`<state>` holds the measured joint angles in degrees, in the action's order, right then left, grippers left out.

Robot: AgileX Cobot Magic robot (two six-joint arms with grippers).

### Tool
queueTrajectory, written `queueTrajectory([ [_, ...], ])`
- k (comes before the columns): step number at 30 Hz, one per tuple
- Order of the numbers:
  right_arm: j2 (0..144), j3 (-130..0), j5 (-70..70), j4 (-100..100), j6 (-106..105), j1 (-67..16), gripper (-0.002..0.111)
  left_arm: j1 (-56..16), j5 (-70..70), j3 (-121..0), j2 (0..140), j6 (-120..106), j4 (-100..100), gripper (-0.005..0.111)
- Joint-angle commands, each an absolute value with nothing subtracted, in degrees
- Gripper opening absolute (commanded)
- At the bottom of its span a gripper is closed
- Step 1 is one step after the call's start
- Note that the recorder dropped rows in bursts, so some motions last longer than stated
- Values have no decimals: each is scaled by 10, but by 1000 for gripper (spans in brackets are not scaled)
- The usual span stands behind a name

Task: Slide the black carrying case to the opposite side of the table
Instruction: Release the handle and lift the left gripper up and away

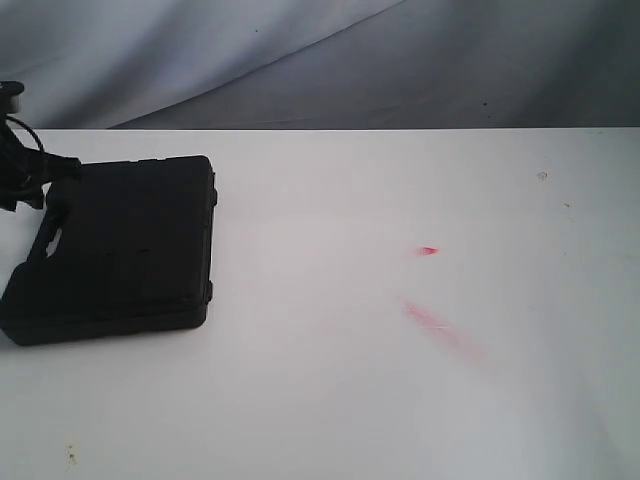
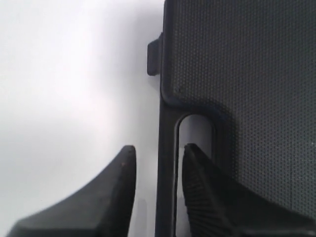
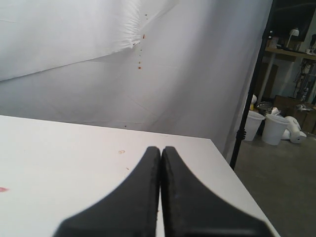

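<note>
Nearest to me, in my left wrist view, my left pincer [image 2: 157, 190] stands parted above the handle bar of the case [image 2: 247, 89]. One finger is outside the case's edge over bare tabletop [image 2: 64, 79], and the other finger [image 2: 197, 182] hovers above the cut-out slot of the moulded handle. The bar runs up between them with a sliver of gap on each side, so I read the pincer as open above the handle rather than clamped on it. Neither pad is touching the plastic.

In the exterior view, the case [image 1: 120, 250] lies flat at the far left of the tabletop [image 1: 400, 400], its handle edge facing left toward my left arm. Its longer sides run roughly near to far and its lid faces up. The latched edge faces right, toward the wide open stretch of white surface.

That is the relation the move turns on. The case sits directly to the right of my left pincer, and the opposite side lies further right again, so a push or drag through the handle would send it broadside across the tabletop. My left arm is by far the nearer one.

My right pincer [image 3: 160, 163] is shut with nothing in it, fingers pressed together, hanging above the tabletop's right end well apart from the case. Two faint red smears [image 1: 440, 325] lie on the surface between them.
</note>
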<state>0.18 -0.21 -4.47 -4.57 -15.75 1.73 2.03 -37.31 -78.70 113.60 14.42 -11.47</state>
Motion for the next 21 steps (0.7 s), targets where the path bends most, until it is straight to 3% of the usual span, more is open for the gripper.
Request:
queueTrajectory([
  [1, 0, 0, -45, -48, -160, 17, 0, 17, -366, -790, 1104, 149, -127, 27],
  [4, 0, 0, -45, -48, -160, 17, 0, 17, -366, -790, 1097, 148, -128, 20],
  [7, 0, 0, -45, -48, -160, 17, 0, 17, -369, -790, 1097, 148, -129, 0],
  [21, 0, 0, -45, -52, -160, 17, 0, 17, -366, -789, 1046, 145, -129, 0],
])
